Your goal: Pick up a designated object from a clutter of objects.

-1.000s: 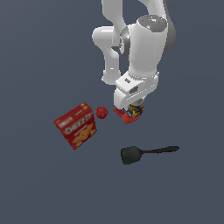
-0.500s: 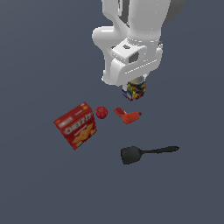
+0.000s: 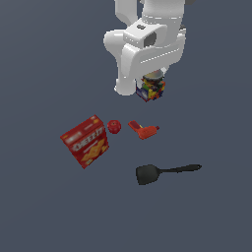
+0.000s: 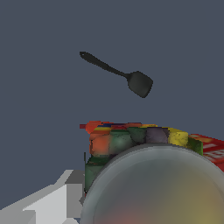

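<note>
Right now my hand [image 3: 151, 87] is clamped on the small squat can with a silvery-grey round top and multicoloured blue, yellow and red sides [image 3: 151, 89], which hangs clear of the dark grey table [image 3: 44, 206] under my white arm. In the wrist view the can [image 4: 144, 151] fills the lower part of the picture, its blurred grey top nearest the lens and a band of orange, green, purple and yellow patches along its side; a pale finger [image 4: 52, 199] shows beside it.

Down on the table, the flat red cracker box [image 3: 85, 141] lies toward the exterior view's left, with the small red ball [image 3: 114, 126] just beside it. The red-orange drill-shaped toy [image 3: 143, 130] sits near the ball, apart from it. The black spatula with a long thin handle [image 3: 165, 172] lies well apart from these, its blade toward the exterior view's left.
</note>
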